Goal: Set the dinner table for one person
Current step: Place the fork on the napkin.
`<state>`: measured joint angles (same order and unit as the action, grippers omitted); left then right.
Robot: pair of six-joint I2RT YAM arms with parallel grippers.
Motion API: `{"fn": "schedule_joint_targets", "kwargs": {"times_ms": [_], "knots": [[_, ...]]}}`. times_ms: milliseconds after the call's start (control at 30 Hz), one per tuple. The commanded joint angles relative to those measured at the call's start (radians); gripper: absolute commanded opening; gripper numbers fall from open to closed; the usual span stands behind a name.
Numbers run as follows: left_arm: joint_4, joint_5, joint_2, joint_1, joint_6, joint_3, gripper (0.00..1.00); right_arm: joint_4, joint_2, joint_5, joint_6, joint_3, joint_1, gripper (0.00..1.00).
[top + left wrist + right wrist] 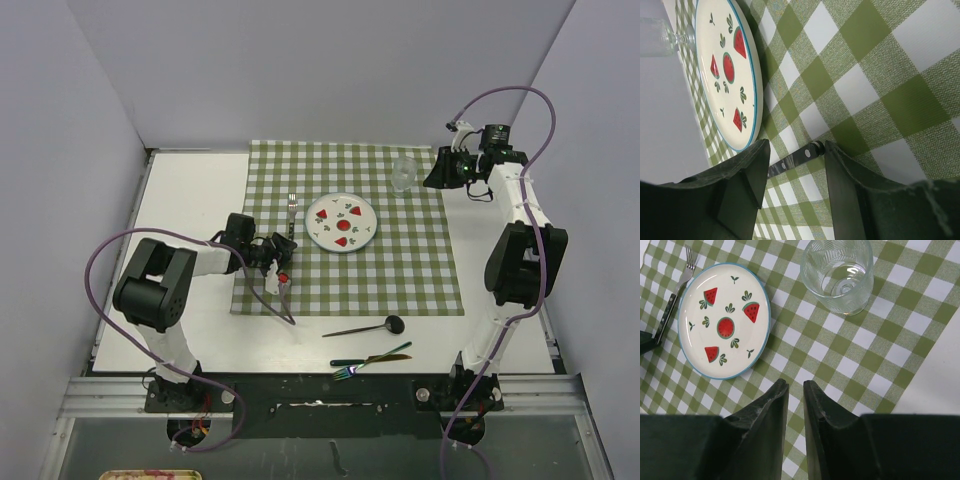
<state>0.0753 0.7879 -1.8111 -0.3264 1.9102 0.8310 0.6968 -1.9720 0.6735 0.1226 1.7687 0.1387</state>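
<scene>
The dinner table (190,200) is a white top under a green checked cloth (420,270). On the cloth lie a watermelon-print plate (341,222) (724,320) (727,65) and, left of it, a black-handled fork (292,212) (677,287). A clear glass (404,172) (837,272) stands up and to the right of the plate. My left gripper (278,260) (797,145) hovers open over the cloth, just short of the fork's handle (801,155); it does not grip it. My right gripper (442,172) (796,383) hangs beside the glass, its fingers a narrow gap apart and empty.
On the bare table near the front edge lie a black spoon (392,323) and two more pieces of cutlery (372,358) with iridescent and green handles. Grey walls close in on both sides. Purple cables loop off both arms.
</scene>
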Motion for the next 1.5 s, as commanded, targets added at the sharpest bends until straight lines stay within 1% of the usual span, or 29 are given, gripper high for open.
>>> {"fn": "schedule_joint_targets", "kwargs": {"times_ms": [0,633,900,1067,1167,1200,1267,1367,1467], "knots": [[-0.04,0.017,0.074,0.0,0.027,0.02,0.46,-0.029,0.06,0.029,0.005,0.034,0.002,0.2],[-0.078,0.001,0.119,0.0,0.059,-0.019,0.46,-0.026,0.085,0.032,0.008,0.013,0.0,0.2],[-0.084,-0.003,0.102,-0.001,0.076,-0.023,0.45,-0.026,0.083,0.032,0.009,0.011,-0.002,0.2],[-0.059,-0.002,0.093,0.0,0.053,-0.014,0.45,-0.028,0.072,0.028,0.014,0.015,-0.004,0.2],[0.014,-0.015,0.095,-0.004,-0.013,-0.01,0.45,-0.026,0.066,0.032,0.018,0.017,-0.004,0.21],[0.038,-0.032,0.097,-0.013,-0.061,0.0,0.45,-0.022,0.064,0.037,0.022,0.019,-0.004,0.2],[0.049,-0.121,0.098,-0.042,-0.234,0.061,0.45,-0.014,0.062,0.049,0.029,0.024,-0.006,0.2],[-0.105,-0.294,0.079,-0.077,-0.492,0.256,0.45,0.012,0.055,0.083,0.042,0.035,-0.015,0.21],[-0.263,-0.386,0.067,-0.087,-0.674,0.428,0.45,0.033,0.066,0.088,0.085,0.033,-0.027,0.2]]}}
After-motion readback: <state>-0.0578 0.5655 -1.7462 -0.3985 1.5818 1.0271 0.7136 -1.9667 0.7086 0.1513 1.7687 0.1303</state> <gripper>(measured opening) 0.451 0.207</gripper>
